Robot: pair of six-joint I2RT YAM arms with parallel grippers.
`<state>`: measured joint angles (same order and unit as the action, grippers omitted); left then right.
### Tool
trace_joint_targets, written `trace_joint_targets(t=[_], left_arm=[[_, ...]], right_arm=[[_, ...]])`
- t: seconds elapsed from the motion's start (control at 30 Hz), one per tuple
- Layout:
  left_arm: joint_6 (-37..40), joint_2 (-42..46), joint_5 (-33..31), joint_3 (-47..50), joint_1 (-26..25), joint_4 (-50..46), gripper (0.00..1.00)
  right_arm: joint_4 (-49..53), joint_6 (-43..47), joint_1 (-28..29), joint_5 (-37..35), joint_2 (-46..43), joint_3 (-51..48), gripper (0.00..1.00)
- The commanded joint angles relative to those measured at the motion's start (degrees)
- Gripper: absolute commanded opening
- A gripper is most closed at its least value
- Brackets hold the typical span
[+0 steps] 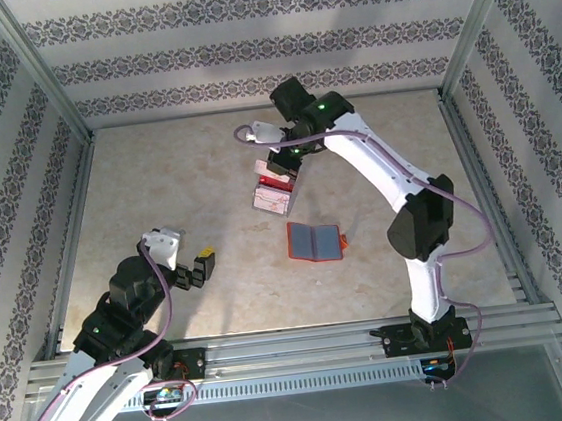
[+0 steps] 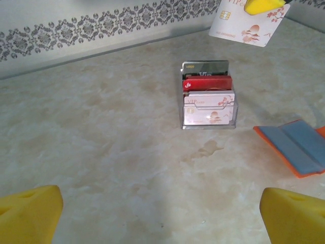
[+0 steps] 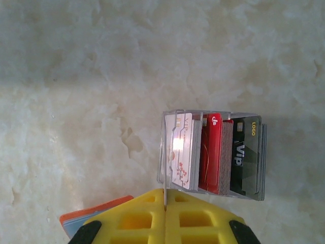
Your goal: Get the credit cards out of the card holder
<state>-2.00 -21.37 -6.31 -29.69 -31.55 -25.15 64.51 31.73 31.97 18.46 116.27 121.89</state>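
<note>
First, the left gripper [image 1: 202, 265] is seen high over the left part of the table [image 1: 158, 183]. Its jaws are spread wide and nothing is held between them. Its yellow fingertips [image 2: 28, 213] are found in the two lower corners of the left wrist view.

Towards the middle, a clear box [image 1: 272, 197] is stood on the table, and white, red and black cards [image 3: 210, 155] are kept upright in its slots. Above the box the right gripper [image 1: 282, 166] is held, closed on a white card [image 2: 249, 23] printed with blossoms. In the right wrist view this card is seen edge-on, pinched between the yellow pads [image 3: 203, 223].

Just right of the box and nearer the arm bases, the card holder [image 1: 314, 240] is laid open and flat on the table. Its orange-red edge is shown around grey-blue pockets turned upward, and it is touched by neither gripper.
</note>
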Motion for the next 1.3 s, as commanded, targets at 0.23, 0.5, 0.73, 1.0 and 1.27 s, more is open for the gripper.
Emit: trace_joint_targets(t=[0.23,0.5,0.73,1.0,1.27], left_arm=[[-0.72,-0.11,-3.37,-0.17,-0.47,-0.96,1.00],[-0.03,-2.44,-3.19,-0.87,-0.44,-0.87,1.00],[0.49,-4.34,-2.71,-1.31,-0.44,-0.59,1.00],[0.64,-5.08,-2.66,-1.30,-0.44,-0.29,1.00],[0.86,-5.62,-2.39,-1.57,-0.44,-0.69,1.00]], right_arm=[[5.97,2.36,0.06,-1.93,9.76,7.19,0.00],[7.16,2.29,0.09,-1.43,16.88,11.93,0.00],[7.14,3.46,0.16,-2.87,20.17,13.13,0.00],[6.35,3.99,0.03,-4.23,21.71,13.21,0.00],[4.71,3.39,-0.21,-5.01,22.77,13.22,0.00]])
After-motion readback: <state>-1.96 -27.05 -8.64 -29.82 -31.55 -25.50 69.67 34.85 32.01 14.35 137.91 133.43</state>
